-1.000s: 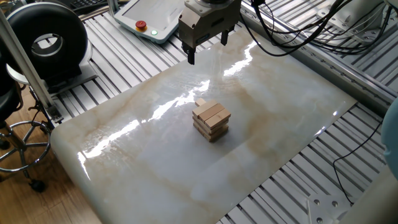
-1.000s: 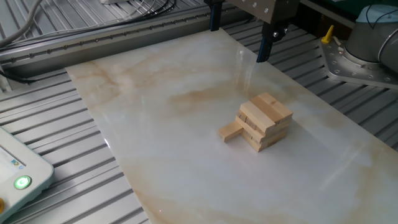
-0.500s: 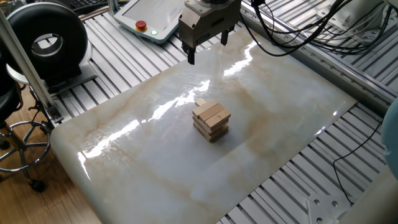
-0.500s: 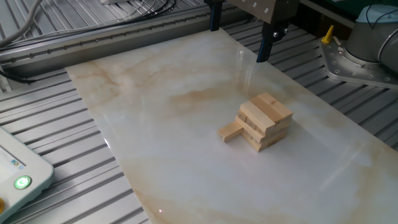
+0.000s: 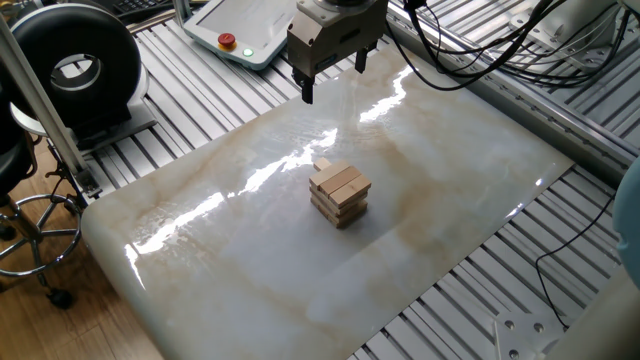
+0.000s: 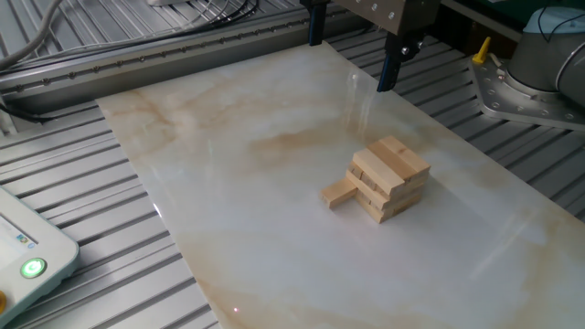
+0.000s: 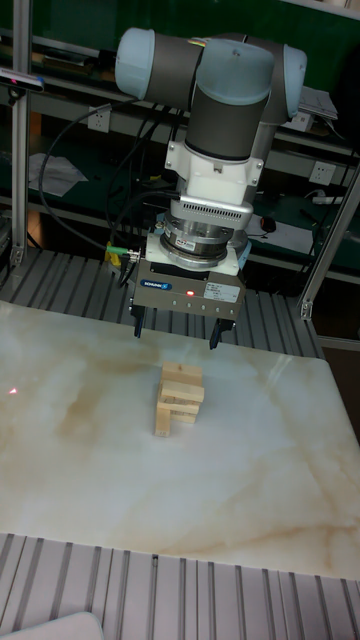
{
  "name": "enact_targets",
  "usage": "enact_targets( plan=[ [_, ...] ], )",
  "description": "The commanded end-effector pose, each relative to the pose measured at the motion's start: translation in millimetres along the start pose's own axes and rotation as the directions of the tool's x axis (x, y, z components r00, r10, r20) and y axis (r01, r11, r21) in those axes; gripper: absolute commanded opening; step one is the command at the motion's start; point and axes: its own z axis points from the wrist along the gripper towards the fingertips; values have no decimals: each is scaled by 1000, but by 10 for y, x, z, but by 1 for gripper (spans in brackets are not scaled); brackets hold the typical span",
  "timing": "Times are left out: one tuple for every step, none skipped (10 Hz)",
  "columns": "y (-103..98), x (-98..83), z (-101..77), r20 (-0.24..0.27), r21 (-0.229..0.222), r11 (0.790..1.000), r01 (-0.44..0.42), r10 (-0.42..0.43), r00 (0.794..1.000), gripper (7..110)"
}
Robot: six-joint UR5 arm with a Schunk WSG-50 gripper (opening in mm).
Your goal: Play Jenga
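Observation:
The Jenga stack (image 5: 340, 194) (image 6: 390, 177) (image 7: 181, 394) of light tan wooden blocks stands in crossed layers near the middle of the marble slab. One low block (image 6: 339, 192) (image 7: 163, 419) sticks out from the stack just above its bottom layer. My gripper (image 5: 333, 78) (image 6: 355, 50) (image 7: 177, 334) hangs open above the slab's far edge, behind the stack and well apart from it. Nothing is between its dark fingers (image 6: 389, 68).
The marble slab (image 5: 230, 260) lies on a ribbed aluminium table. A teach pendant (image 5: 235, 30) with a red button lies beyond the gripper. A black round device (image 5: 72, 65) stands at the left, cables (image 5: 480, 40) run at the right, and a green light glows on the pendant.

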Motion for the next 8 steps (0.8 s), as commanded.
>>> enact_targets(
  plan=[
    [324,96,-18,-51,-116,986,-116,111,993,109],
    [325,91,-15,-50,-116,986,-116,111,993,44],
    [325,91,-14,-50,-116,986,-116,111,993,44],
    [320,88,-13,-48,-115,987,-114,110,993,44],
    [320,88,-12,-48,-115,987,-114,110,993,44],
    [316,88,-11,-48,-113,987,-114,110,993,44],
    [309,88,-11,-48,-110,987,-114,110,993,44],
    [309,88,-11,-48,-110,987,-114,110,993,44]
  ],
)
